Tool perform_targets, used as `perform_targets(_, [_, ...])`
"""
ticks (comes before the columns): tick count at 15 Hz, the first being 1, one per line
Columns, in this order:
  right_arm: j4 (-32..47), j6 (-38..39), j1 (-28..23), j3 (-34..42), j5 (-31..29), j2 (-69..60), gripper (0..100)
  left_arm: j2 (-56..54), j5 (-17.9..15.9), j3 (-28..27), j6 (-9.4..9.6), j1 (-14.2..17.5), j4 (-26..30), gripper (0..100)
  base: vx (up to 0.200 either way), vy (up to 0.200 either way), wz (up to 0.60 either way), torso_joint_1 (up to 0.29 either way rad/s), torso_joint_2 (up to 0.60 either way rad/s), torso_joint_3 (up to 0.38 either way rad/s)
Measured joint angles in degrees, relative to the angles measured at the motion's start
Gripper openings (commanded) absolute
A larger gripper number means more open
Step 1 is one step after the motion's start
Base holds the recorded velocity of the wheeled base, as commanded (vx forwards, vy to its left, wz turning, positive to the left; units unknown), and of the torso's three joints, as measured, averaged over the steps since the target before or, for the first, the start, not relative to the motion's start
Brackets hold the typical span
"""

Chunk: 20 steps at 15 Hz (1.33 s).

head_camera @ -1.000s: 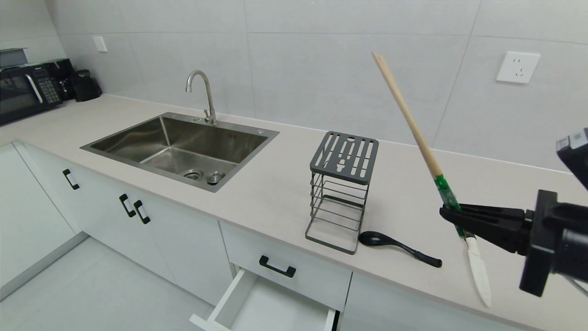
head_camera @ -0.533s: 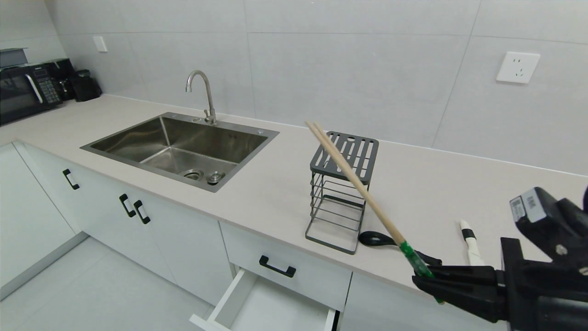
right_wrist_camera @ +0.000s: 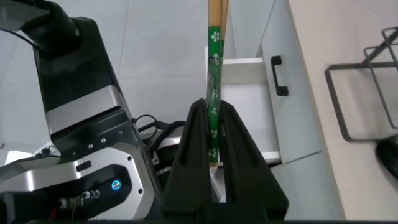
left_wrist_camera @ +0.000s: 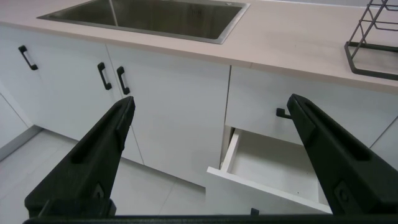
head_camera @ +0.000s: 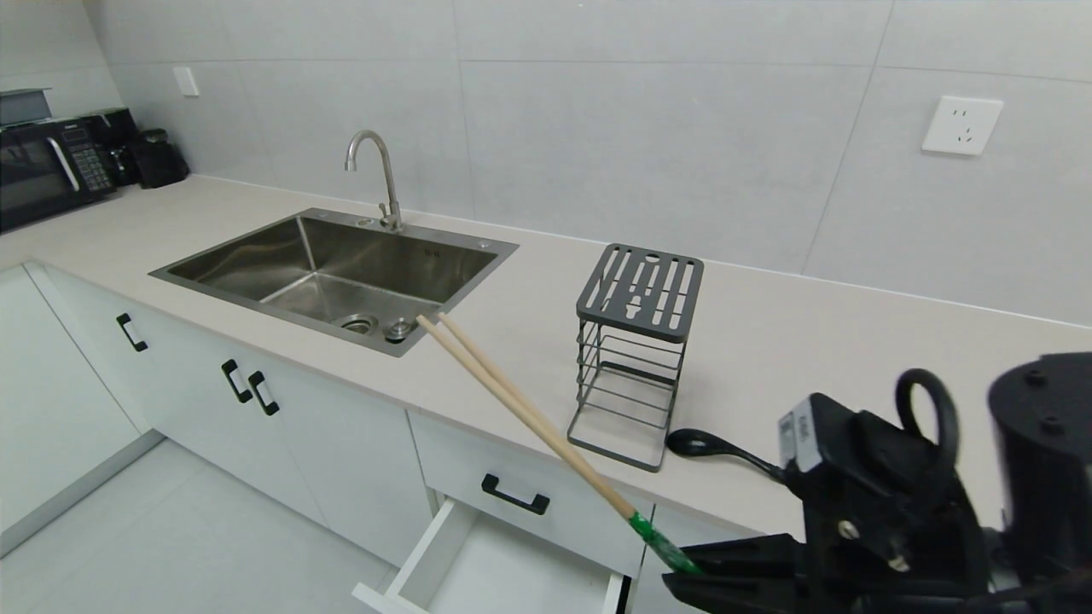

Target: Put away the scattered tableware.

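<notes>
A pair of wooden chopsticks (head_camera: pixel 529 418) with green ends is clamped in my right gripper (head_camera: pixel 687 570), which is shut on them below the counter's front edge, above the open drawer (head_camera: pixel 486 571). The sticks slant up and left, their tips over the counter near the sink. In the right wrist view the chopsticks (right_wrist_camera: pixel 215 68) run straight out from the shut right gripper (right_wrist_camera: pixel 213 115) over the drawer (right_wrist_camera: pixel 245 106). A black spoon (head_camera: pixel 712 445) lies on the counter beside the dark wire rack (head_camera: pixel 636 358). My left gripper (left_wrist_camera: pixel 211 102) hangs open in front of the cabinets, facing the drawer (left_wrist_camera: pixel 273 171).
A steel sink (head_camera: pixel 341 273) with a tap (head_camera: pixel 380 175) sits left of the rack. A microwave (head_camera: pixel 43 166) stands at the far left of the counter. Cabinet doors with black handles (head_camera: pixel 247 385) line the front below the counter.
My right gripper has come down and leftward off the counter with the chopsticks, which have tipped from steeply raised to a low slant. The white knife on the counter is now hidden behind the arm.
</notes>
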Motion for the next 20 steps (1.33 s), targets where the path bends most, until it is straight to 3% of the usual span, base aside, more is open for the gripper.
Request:
perform_targets(12, [-0.2,0.0,5.8,-9.1,-0.2,19.3,0,0.0,0.0,0.0,0.02,0.0,0.0,100,0.000,0.000,0.00,0.000,0.00,0.000])
perform_targets(20, [-0.7,0.0,5.5,-15.9,-0.2,28.4,0,0.0,0.0,0.0,0.00,0.0,0.0,100,0.000,0.000,0.00,-0.029,0.05,0.026])
